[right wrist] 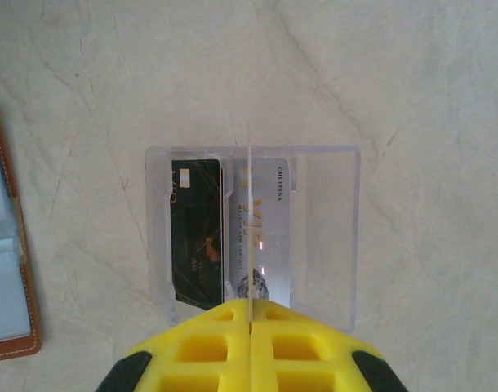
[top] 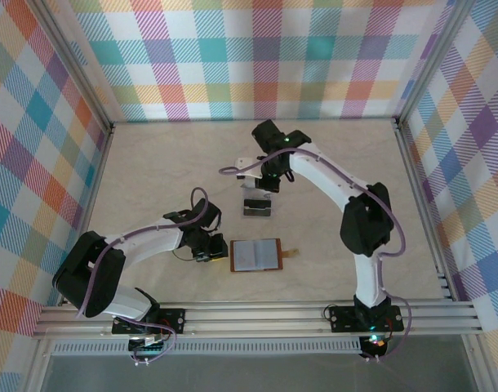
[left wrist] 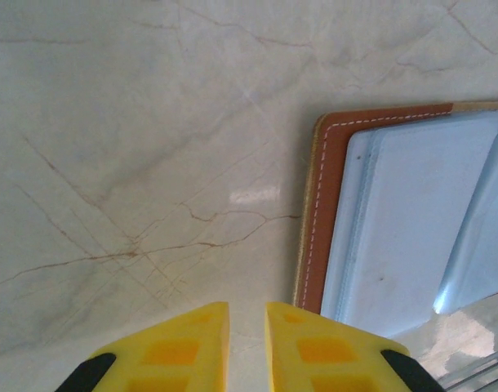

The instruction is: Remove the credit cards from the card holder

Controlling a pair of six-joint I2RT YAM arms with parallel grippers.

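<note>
The pale, veined worktop (top: 151,163) is enclosed by checked walls. Two arms are bolted along its near edge.

The left arm (top: 143,245) is bent low across the near left part of the worktop. The left jaws are brought just beside the left edge of the wallet (top: 255,255). In the left wrist view a narrow gap is seen between the yellow fingers (left wrist: 184,343). Nothing is held in that gap, only bare worktop is seen past it, and the wallet is not touched.

The right arm (top: 359,220) is reached from the near right toward the middle of the worktop. The right jaws are clenched tight above a clear sleeve (right wrist: 326,237). A thin edge, seen end-on, is caught between them and is seen across the sleeve below. It appears to be a thin card lifted well above the sleeve, though that cannot be told for sure.

The wallet is laid open and flat near the middle of the near edge, with its grey pockets turned up. Its tab (top: 291,254) is stretched out to the right.

The sleeve is placed just beyond the wallet, toward the middle of the worktop and apart from it. Two cards are seen at the sleeve, side by side: a dark card (right wrist: 197,237) and a silver card (right wrist: 273,229). Whether they lie inside or under it cannot be told.
</note>
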